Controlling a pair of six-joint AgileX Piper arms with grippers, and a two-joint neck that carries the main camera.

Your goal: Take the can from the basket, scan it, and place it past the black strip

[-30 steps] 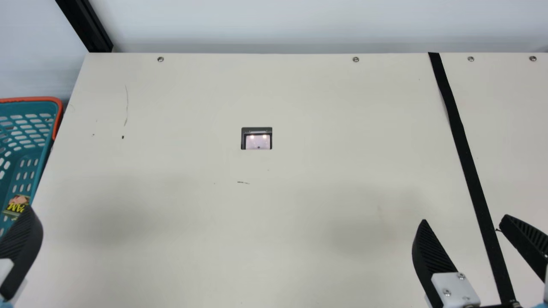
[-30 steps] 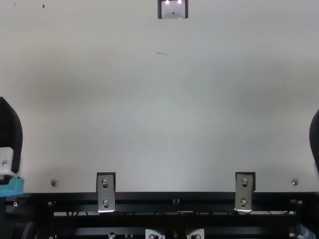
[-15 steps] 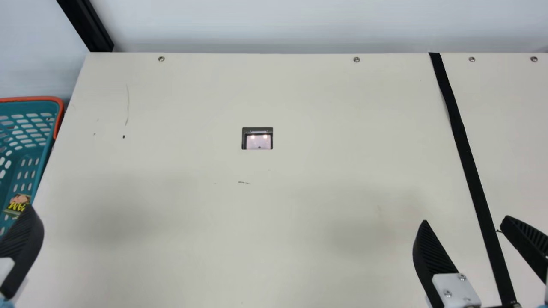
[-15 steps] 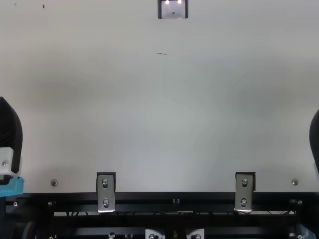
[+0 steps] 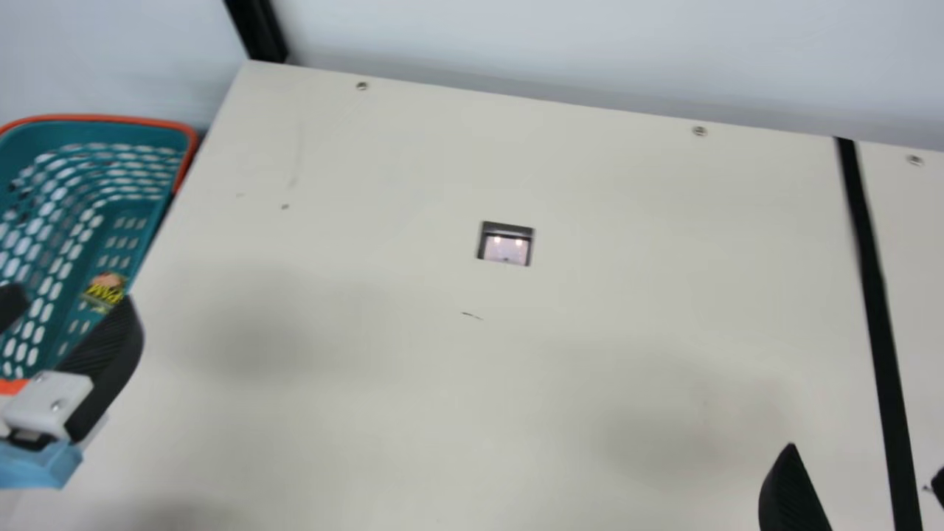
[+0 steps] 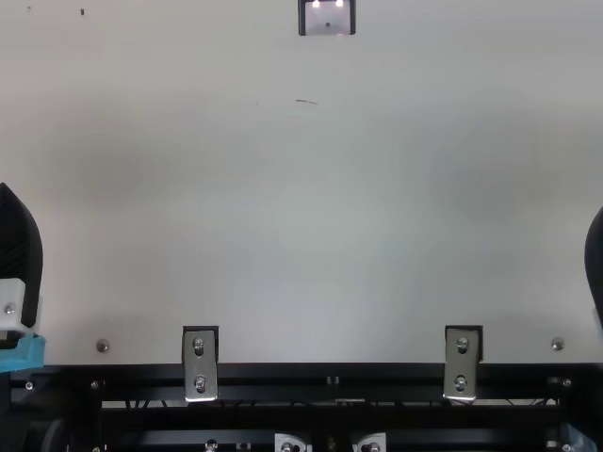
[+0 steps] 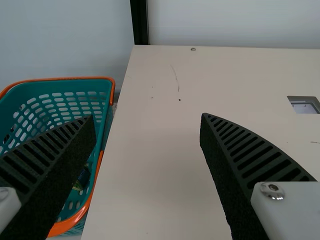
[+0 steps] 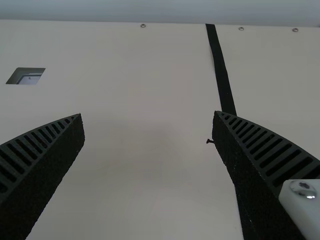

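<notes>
can (image 5: 104, 290): lying in the basket (image 5: 96, 118), just past my left gripper (image 5: 70, 296)
left: I'm hovering wide open, empty
right gripper (image 5: 864, 462): same

bright, diffuse light covers the counter (image 5: 590, 184) in the main view, with soft-edged shadows on its nearer part; two small bright spots glow in the scanner window (image 5: 506, 251). blur softens the edges of the black strip (image 5: 874, 295) and basket (image 5: 158, 199). in the top view, outlines are crisper, and a pale sheen lies between faint darker patches. the wrist views are dimmer, with small highlights on the mount screws (image 7: 272, 189).
</notes>
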